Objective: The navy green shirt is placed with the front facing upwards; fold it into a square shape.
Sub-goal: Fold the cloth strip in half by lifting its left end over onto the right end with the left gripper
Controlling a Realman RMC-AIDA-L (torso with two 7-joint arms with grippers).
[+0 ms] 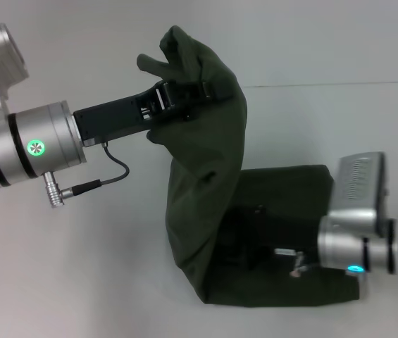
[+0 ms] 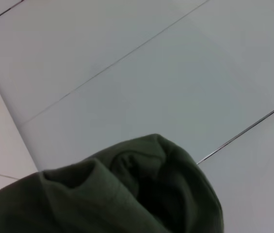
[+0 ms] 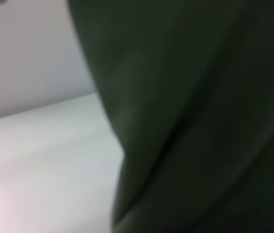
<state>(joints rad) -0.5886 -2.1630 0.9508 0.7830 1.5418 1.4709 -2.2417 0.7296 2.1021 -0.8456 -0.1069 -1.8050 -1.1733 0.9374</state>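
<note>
The navy green shirt point(image 1: 206, 204) is partly folded on the white table, plain green side showing. My left gripper point(image 1: 184, 95) is raised above the table's far middle and shut on a bunched edge of the shirt, which drapes over it and hangs down in a long fold to the rest of the cloth. In the left wrist view the bunched green cloth point(image 2: 127, 194) fills the lower part of the picture. My right gripper point(image 1: 297, 262) is low at the near right, down on the flat part of the shirt. The right wrist view shows the dark shirt point(image 3: 200, 121) close up.
The white table point(image 1: 79, 267) stretches bare to the left and behind the shirt. A thin dark seam line point(image 1: 339, 84) runs across the far right. A black cable point(image 1: 107, 172) loops under my left wrist.
</note>
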